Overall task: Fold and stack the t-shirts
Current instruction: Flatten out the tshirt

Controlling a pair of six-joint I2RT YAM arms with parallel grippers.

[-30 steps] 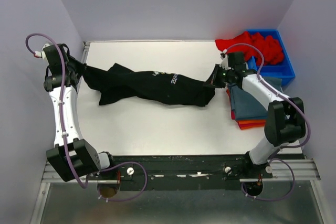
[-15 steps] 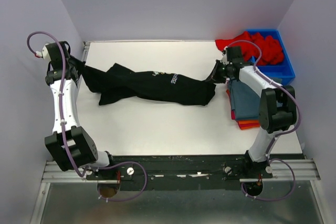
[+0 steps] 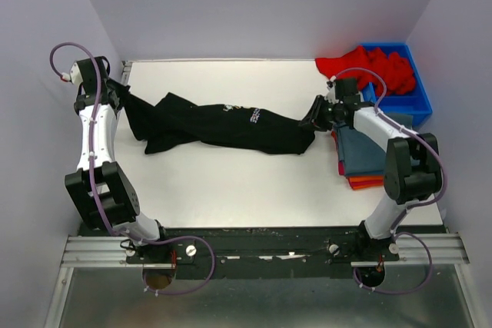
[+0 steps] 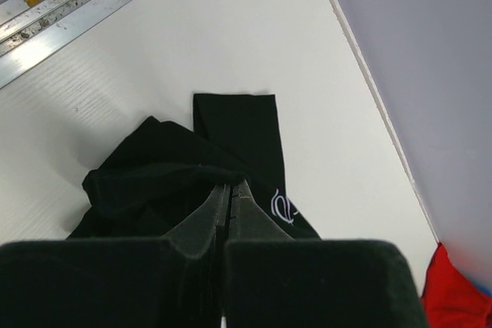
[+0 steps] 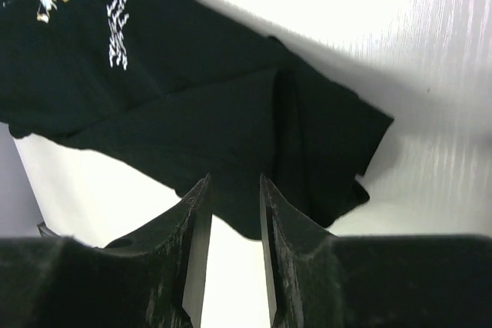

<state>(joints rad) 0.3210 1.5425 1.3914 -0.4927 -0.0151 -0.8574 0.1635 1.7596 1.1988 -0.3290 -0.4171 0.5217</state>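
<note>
Top external: black t-shirt [image 3: 231, 124], mid-frame, rumpled; left hand [image 3: 123, 101] pinching its end, right hand [image 3: 314, 119] spread, empty; risk: lone pull bunches cloth

On table [image 3: 231, 182], mid-depth: long tee [image 3: 223, 124], strung left to right. At its left end, left gripper [image 3: 123, 101]; at its right end, right gripper [image 3: 314, 119]. Just right of that, by table's right edge: folded stack of tees [image 3: 365, 155]. Behind stack, far right corner: bin [image 3: 419, 101], heaped tees [image 3: 369, 67] in it, spilling over its left wall.
</note>
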